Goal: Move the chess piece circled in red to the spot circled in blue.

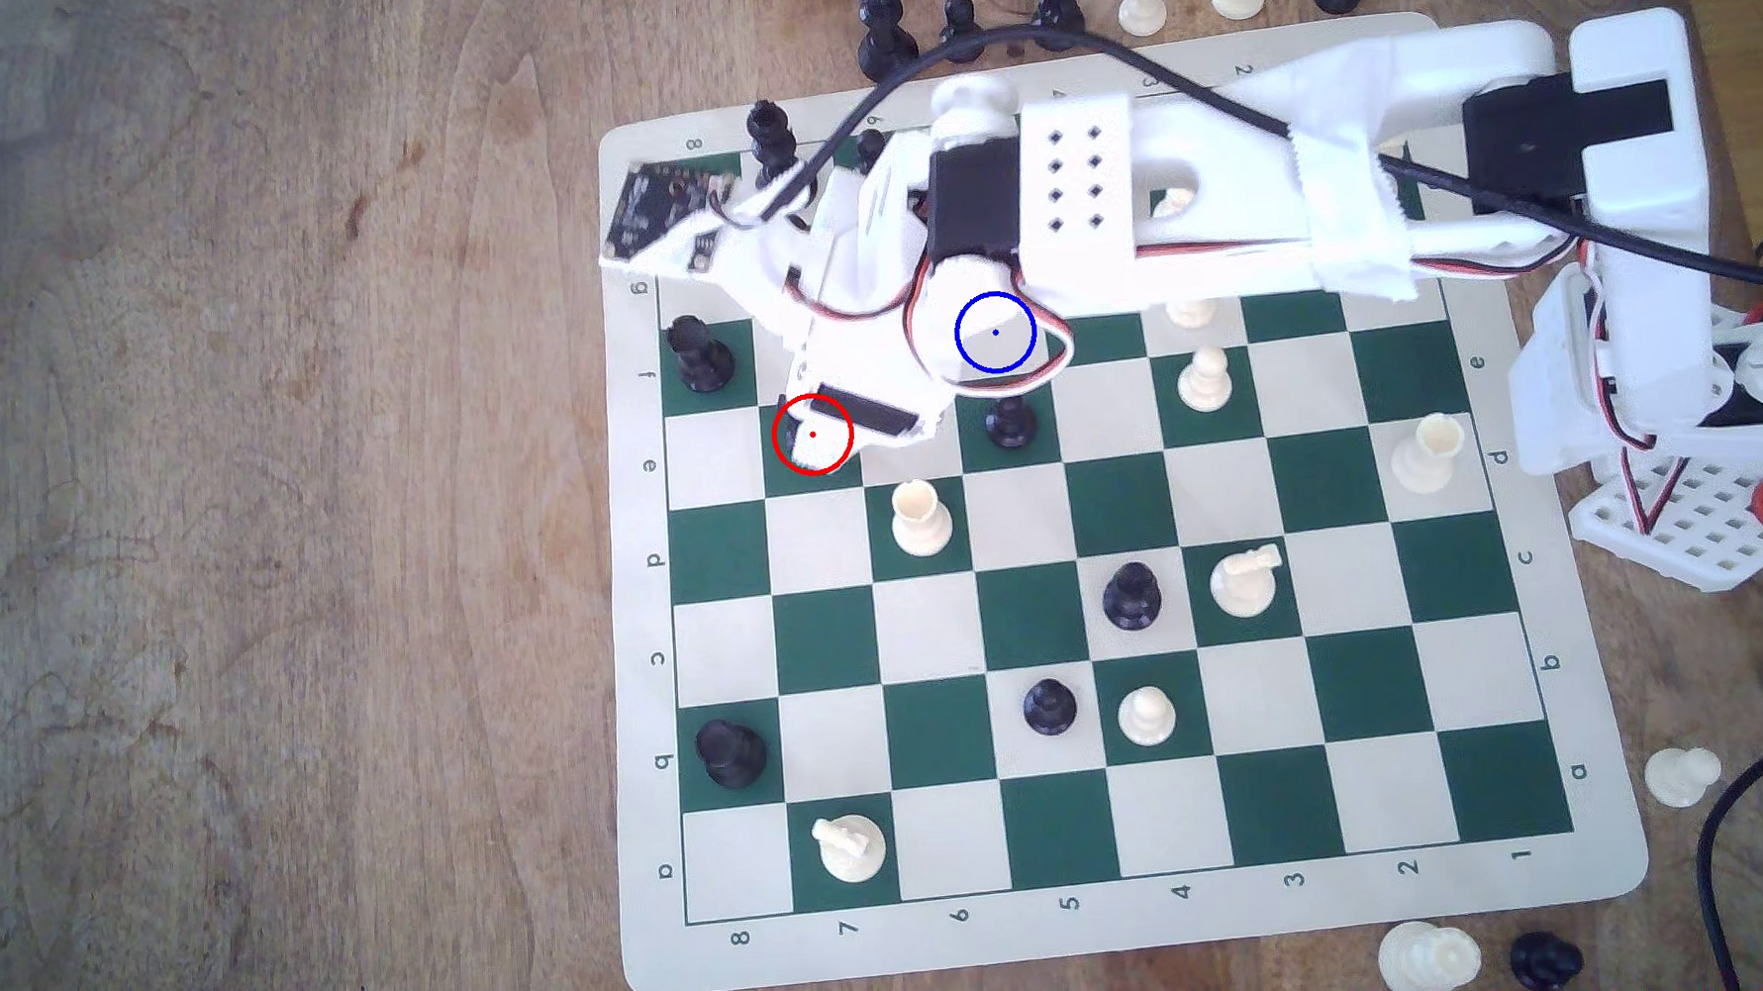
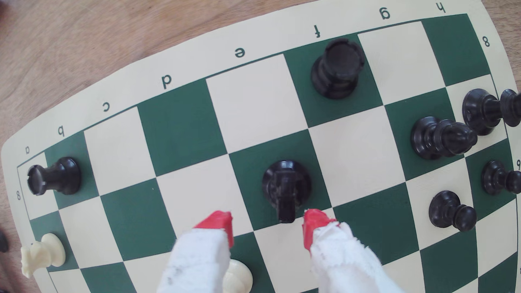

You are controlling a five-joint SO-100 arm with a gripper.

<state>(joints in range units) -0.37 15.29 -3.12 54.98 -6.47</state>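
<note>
Gripper (image 2: pixel 267 225) part open, red-tipped fingers (image 2: pixel 222 222) either side of black knight's (image 2: pixel 286 187) snout, not touching yet: likely lined up for pinch. Knight upright on green sq, e7. Farther: black rook (image 2: pixel 337 69) on f8. Blue-circled spot (image 1: pixel 995 332) under arm, approx f5.

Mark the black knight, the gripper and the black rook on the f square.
black knight (image 2: pixel 286 187), wrist view, on its head.
gripper (image 2: pixel 267 229), wrist view, midway between the red fingertips.
black rook (image 2: pixel 339 66), wrist view, on its flat top.
</note>
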